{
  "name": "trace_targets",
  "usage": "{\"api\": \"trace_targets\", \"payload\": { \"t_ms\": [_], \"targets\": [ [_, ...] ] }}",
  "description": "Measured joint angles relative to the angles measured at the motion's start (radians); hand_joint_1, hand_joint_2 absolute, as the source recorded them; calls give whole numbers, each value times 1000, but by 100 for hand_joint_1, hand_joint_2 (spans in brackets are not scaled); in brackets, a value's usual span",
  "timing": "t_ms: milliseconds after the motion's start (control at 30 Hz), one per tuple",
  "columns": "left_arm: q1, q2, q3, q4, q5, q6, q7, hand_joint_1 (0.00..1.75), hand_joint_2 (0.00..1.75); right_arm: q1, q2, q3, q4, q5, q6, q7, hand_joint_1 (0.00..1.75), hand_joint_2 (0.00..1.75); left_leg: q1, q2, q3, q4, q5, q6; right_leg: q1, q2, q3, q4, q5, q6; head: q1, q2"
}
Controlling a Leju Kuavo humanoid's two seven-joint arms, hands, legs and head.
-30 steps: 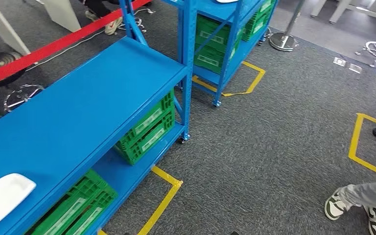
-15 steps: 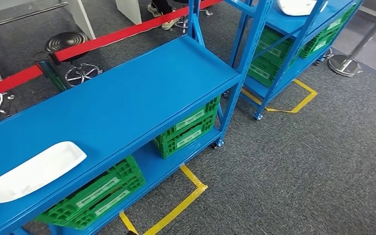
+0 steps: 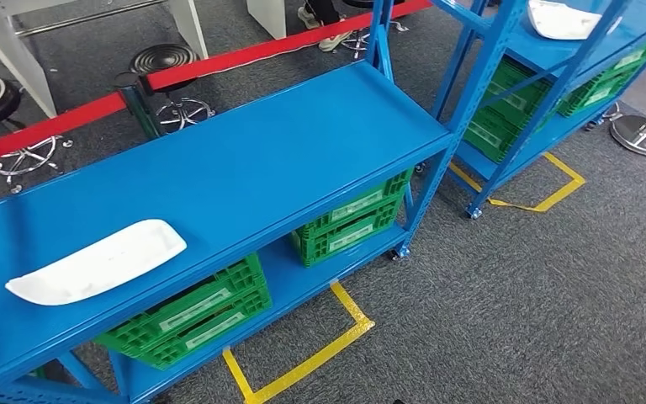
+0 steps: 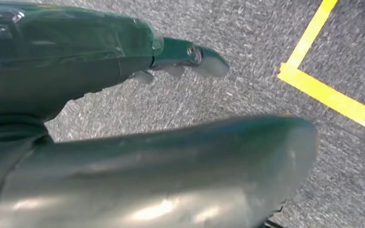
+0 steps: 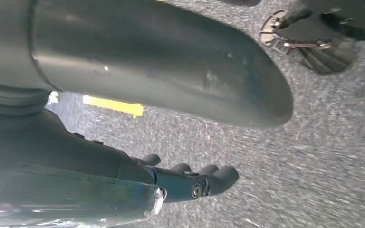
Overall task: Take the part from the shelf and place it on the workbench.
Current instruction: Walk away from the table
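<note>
Down by our sides: our left hand and right hand hang over the carpet, fingers extended, holding nothing.
Nearest part: a white tray lies on the top board of the blue shelf, toward our left, so we judge the left hand closer.
Long axis: roughly along the shelf's front edge.
Farther off: another white part rests on the second shelf, well apart.
</note>
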Motion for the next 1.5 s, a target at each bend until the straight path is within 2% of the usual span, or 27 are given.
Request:
{"api": "trace_targets", "payload": {
  "t_ms": [67,133,200,267,300,333,433,500,533,567,600,700,767,800,867,900,967,1000,1067,1133,1233,1267,1300,1333,1367,1433,1500],
  "targets": [
    [-2,-2,0,0,-3,-1,7,0,0,-2,0,2,0,-3,2,-1,0,0,-1,-28,-5,-1,5,20,-4,-11,3,2,-5,8,8,0],
    [-8,-6,0,0,-5,-2,19,0,0,-2,-4,2,0,-5,7,-1,0,0,0,-58,-9,-3,11,35,-10,23,-10,43,-42,17,11,0],
    [-18,-13,0,0,-7,-2,29,0,0,2,-10,2,0,-9,12,-1,0,0,-1,-91,-13,-4,17,46,-12,75,-55,161,-111,20,19,0],
    [-22,-19,0,0,-9,-3,34,0,0,5,-16,2,0,-11,16,-1,0,0,-6,-125,-14,-4,20,53,-10,93,-102,271,-151,16,27,0],
    [-22,-21,0,0,-9,-3,36,0,0,5,-18,2,0,-12,16,-1,0,0,-8,-142,-14,-4,22,55,-8,96,-108,281,-141,11,30,0],
    [-21,-22,0,0,-9,-4,37,0,0,4,-19,2,0,-12,17,-1,0,0,-11,-158,-13,-4,23,56,-6,101,-98,253,-113,4,32,0],
    [-22,-25,-1,0,-10,-6,39,0,0,1,-26,2,0,-12,17,-1,0,0,-16,-200,-14,-3,29,55,2,152,-26,70,-14,-27,36,0],
    [-23,-30,-1,0,-11,-8,41,0,0,-1,-31,2,-1,-13,17,-3,0,0,-13,-220,-22,-3,35,45,5,176,-6,18,-5,-37,37,0],
    [-22,-31,-1,0,-11,-8,42,0,0,-4,-32,2,-1,-13,17,-4,0,0,-11,-230,-27,-4,39,38,6,171,-4,10,-3,-38,39,0],
    [-21,-32,-1,0,-11,-9,42,0,0,-7,-33,2,-1,-13,17,-5,0,0,-9,-229,-31,-4,42,33,5,162,-2,0,1,-37,43,0],
    [-20,-32,-1,0,-11,-10,43,0,0,-9,-33,2,-1,-13,17,-6,0,0,-12,-206,-36,1,36,28,3,151,0,-10,8,-38,45,0],
    [-24,-31,-1,0,-10,-10,42,0,0,-5,-33,3,0,-12,17,-8,0,0,-13,-107,-88,114,-45,15,-1,114,3,-30,23,-40,27,0],
    [-27,-30,-1,0,-8,-10,41,0,0,1,-34,3,0,-11,18,-9,0,0,-3,-99,-130,221,-93,3,-1,84,1,-30,24,-40,14,0],
    [-27,-30,-1,0,-8,-10,40,0,0,3,-34,3,0,-11,19,-9,0,0,1,-98,-134,239,-94,-2,-1,69,0,-28,23,-39,10,0],
    [-26,-29,-1,1,-7,-10,40,0,0,1,-33,3,0,-11,20,-9,0,0,6,-83,-85,166,-44,-10,-5,46,0,-22,18,-31,4,0],
    [-27,-29,-1,1,-7,-10,40,0,0,1,-33,3,0,-11,20,-10,0,0,5,-57,-47,101,-21,-13,-6,36,1,-17,14,-25,-1,0],
    [-30,-29,-1,1,-7,-11,40,0,0,-1,-35,3,0,-10,18,-14,0,0,0,-19,4,7,3,-4,-5,22,0,-5,5,-10,-12,0],
    [-31,-30,-1,1,-7,-11,40,0,0,-2,-36,3,0,-8,17,-16,0,0,-4,-11,9,-6,0,4,-3,15,0,-2,2,-5,-14,0],
    [-31,-29,-1,1,-7,-11,40,0,0,-4,-36,4,0,-4,11,-19,0,0,-8,-31,5,-8,4,23,-3,0,3,-2,1,4,-14,0],
    [-32,-29,-1,1,-7,-11,40,0,0,-5,-35,4,0,-3,8,-20,0,0,-6,-53,3,-11,9,37,-8,25,-3,23,-25,14,-10,0],
    [-38,-33,-1,1,-7,-11,40,0,0,3,-37,4,0,-3,6,-20,0,0,-6,-89,-3,-13,17,52,-12,86,-71,193,-122,20,4,0],
    [-37,-34,-1,1,-7,-11,40,0,0,5,-37,4,0,-4,5,-20,0,0,-7,-101,-5,-13,18,55,-11,92,-97,251,-144,19,10,0],
    [-37,-34,-1,1,-7,-11,40,0,0,6,-37,4,0,-4,4,-20,0,0,-8,-112,-6,-12,20,57,-11,95,-112,282,-146,17,16,0],
    [-36,-34,-1,1,-7,-11,40,0,0,6,-37,4,0,-5,3,-21,0,0,-10,-122,-6,-12,21,57,-11,95,-111,276,-128,13,22,0],
    [-35,-33,-1,2,-7,-11,41,0,0,5,-37,4,0,-5,3,-22,0,0,-11,-129,-5,-12,21,58,-10,96,-95,233,-94,8,26,0],
    [-35,-33,-1,2,-7,-11,41,0,0,0,-38,4,0,-5,0,-23,0,0,-15,-137,-4,-11,22,56,-6,96,-45,103,-20,-6,32,0],
    [-35,-34,-1,2,-6,-11,43,0,0,-6,-38,4,0,-5,-7,-25,0,0,-18,-136,-9,-8,22,50,-3,98,-17,20,5,-12,35,0]
  ]
}}
